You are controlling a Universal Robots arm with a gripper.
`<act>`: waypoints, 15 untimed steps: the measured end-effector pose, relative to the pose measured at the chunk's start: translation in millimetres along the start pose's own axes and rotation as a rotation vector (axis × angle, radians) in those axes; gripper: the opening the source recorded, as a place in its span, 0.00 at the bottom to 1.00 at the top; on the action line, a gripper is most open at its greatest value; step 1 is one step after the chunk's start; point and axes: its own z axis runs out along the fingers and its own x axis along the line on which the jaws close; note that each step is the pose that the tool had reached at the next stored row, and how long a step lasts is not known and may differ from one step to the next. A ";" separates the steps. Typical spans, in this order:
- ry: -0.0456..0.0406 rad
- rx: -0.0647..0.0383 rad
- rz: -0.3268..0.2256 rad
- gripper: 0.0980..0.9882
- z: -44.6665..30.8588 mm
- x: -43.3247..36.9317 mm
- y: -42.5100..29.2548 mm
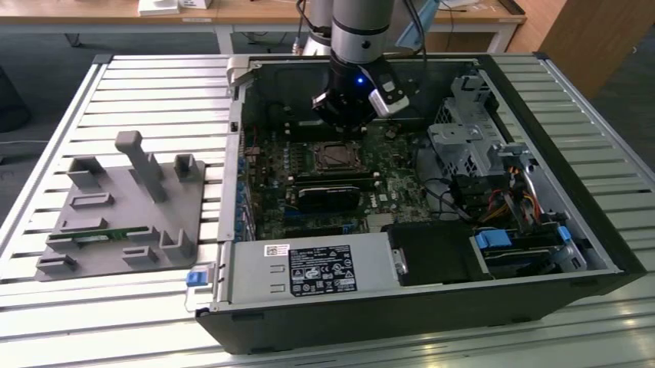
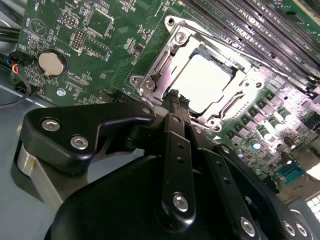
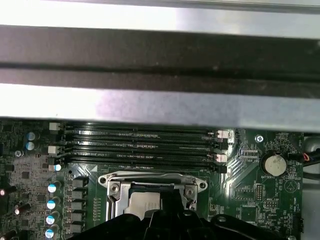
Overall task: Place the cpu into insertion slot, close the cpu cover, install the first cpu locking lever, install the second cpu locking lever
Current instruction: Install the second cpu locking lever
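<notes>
My arm reaches down into the open computer case (image 1: 573, 253), which lies on its side on the slatted counter (image 1: 143, 84). The gripper (image 1: 343, 115) hangs over the green motherboard (image 1: 271, 165), just beyond the insertion slot (image 1: 335, 157) as seen in the exterior view. In the second wrist view the gripper (image 2: 177, 100) has its jaws pressed together, with nothing pinched between them; their tips sit at the edge of the cpu cover (image 2: 187, 42). The cpu (image 2: 207, 82) lies seated in the slot, its pale metallic face showing through the window of the cover, which lies flat over it. In the first wrist view the same cpu (image 3: 142, 202) appears beneath the cover (image 3: 152, 177), with the long memory slots (image 3: 145, 145) running just beside it and a round coin battery (image 3: 273, 163) off to one side. A grey fixture tray (image 1: 113, 222) rests on the counter, close beside the case, toward the exterior view's left.
</notes>
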 end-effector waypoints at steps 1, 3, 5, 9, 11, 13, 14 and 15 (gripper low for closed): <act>0.0000 0.000 0.000 0.01 0.0 0.0 -0.9; 0.0000 0.000 0.000 0.01 -0.1 0.1 -2.6; 0.0000 0.000 0.000 0.01 -0.1 0.1 -4.0; -0.0001 0.000 0.000 0.01 -0.1 0.2 -5.4; 0.0000 0.000 0.000 0.01 -0.2 0.2 -5.9; 0.0000 0.000 0.000 0.01 -0.3 0.1 -6.7; 0.0000 0.000 0.000 0.01 -0.3 0.2 -7.3; 0.0000 0.000 0.000 0.01 -0.3 0.2 -8.1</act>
